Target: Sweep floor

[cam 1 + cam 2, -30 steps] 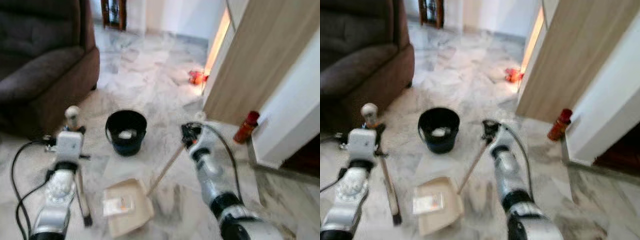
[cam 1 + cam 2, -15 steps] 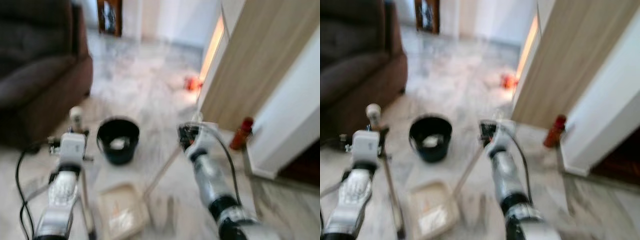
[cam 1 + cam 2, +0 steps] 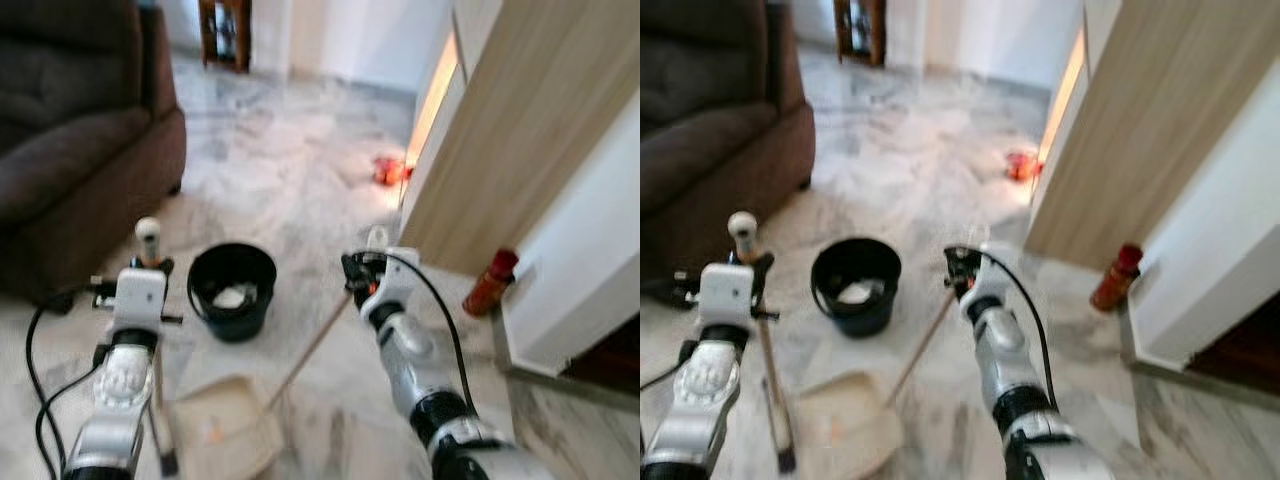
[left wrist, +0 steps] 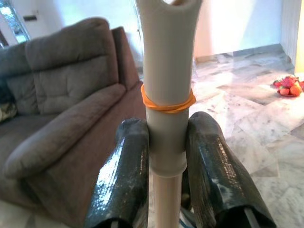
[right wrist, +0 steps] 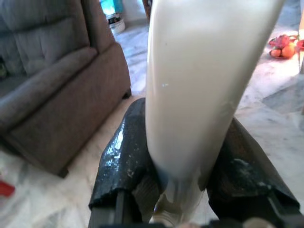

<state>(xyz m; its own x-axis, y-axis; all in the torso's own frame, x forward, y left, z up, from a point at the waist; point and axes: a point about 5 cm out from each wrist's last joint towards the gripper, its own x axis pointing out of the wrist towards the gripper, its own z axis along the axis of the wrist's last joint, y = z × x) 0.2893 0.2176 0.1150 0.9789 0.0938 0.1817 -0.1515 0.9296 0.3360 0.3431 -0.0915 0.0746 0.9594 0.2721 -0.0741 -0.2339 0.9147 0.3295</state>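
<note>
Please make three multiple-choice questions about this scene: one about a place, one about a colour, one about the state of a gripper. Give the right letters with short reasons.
1. Where does the bucket stand?
A. on the sofa
B. on the floor between the two arms
C. inside the wooden cabinet

2. What colour is the band on the broom handle?
A. orange
B. blue
C. green

3. How is the right gripper?
A. open and free
B. shut on the dustpan handle
C. resting on the floor

Answers: 1 B, it sits on the marble floor between both arms. 2 A, an orange band circles the pale handle. 3 B, both black fingers press the cream handle.
</note>
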